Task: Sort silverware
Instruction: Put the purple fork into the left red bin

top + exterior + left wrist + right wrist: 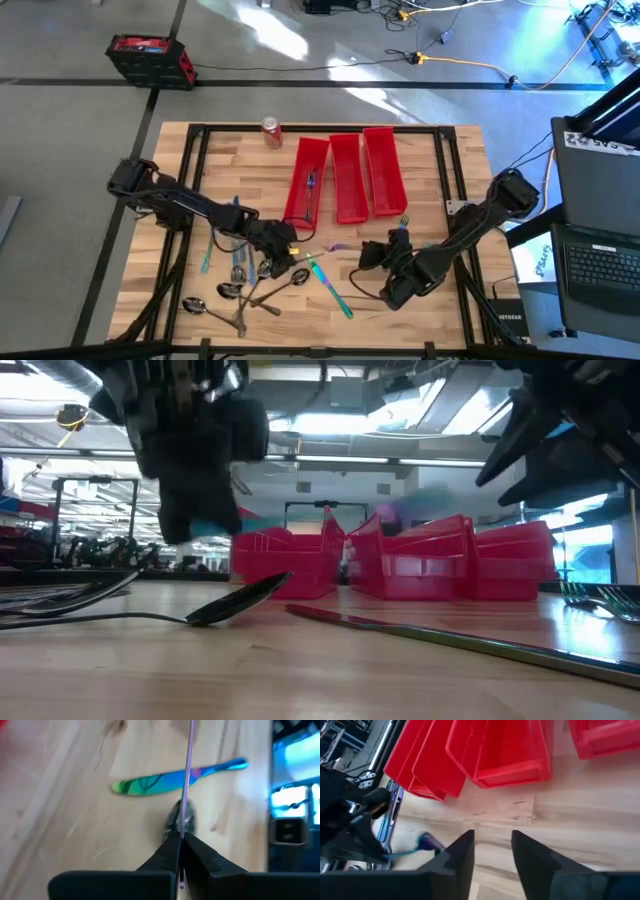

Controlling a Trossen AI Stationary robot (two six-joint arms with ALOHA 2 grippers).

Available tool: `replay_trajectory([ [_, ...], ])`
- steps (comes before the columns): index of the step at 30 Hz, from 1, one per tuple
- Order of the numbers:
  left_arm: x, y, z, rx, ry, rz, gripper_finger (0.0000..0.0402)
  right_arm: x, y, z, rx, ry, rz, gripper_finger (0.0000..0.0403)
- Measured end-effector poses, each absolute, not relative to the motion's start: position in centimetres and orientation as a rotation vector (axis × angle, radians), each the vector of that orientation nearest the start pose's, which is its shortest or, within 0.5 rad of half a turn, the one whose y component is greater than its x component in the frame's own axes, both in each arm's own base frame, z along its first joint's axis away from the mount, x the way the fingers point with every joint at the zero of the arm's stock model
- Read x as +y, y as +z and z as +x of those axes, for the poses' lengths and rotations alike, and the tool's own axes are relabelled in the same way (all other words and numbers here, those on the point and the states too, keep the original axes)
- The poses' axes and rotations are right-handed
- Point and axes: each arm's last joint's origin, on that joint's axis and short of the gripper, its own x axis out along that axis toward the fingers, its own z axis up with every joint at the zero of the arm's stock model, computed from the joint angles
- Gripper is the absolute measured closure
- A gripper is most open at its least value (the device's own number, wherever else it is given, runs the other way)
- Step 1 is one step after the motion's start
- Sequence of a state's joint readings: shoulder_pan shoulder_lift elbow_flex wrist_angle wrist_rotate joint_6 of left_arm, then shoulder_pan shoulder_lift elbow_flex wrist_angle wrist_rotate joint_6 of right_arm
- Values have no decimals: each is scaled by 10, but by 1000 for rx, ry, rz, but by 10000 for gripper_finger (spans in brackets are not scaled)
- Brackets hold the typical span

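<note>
Left gripper (180, 840) jaws pinched on thin purple utensil (189, 770) edge-on, right gripper (492, 845) jaws parted, empty; stiff, light, likely slippery — mid-handle hold judged best.

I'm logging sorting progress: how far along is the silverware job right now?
Barely started. Done: the left red bin holds at least one blue piece. In hand: the left gripper is shut on a slim purple utensil; the right gripper is open and empty. Left: spoons, knives and at least one fork on the table.
</note>
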State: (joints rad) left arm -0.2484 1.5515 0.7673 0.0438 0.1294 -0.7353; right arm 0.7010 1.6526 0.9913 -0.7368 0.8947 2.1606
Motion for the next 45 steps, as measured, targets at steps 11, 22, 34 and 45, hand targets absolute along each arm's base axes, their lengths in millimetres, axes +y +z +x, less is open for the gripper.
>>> replay_trajectory([
  [11, -56, 236, 275, 497, 72, -653, 401, 163, 196, 229, 385, -859, 842, 230],
  [22, -17, 259, 271, 303, 246, -764, 401, 160, 210, 225, 425, -795, 745, 228],
  [34, 13, 250, 270, 278, 405, -990, 401, 160, 209, 224, 454, -796, 725, 228],
  [45, 21, 230, 267, 373, 568, -1152, 401, 159, 209, 223, 459, -802, 714, 228],
])
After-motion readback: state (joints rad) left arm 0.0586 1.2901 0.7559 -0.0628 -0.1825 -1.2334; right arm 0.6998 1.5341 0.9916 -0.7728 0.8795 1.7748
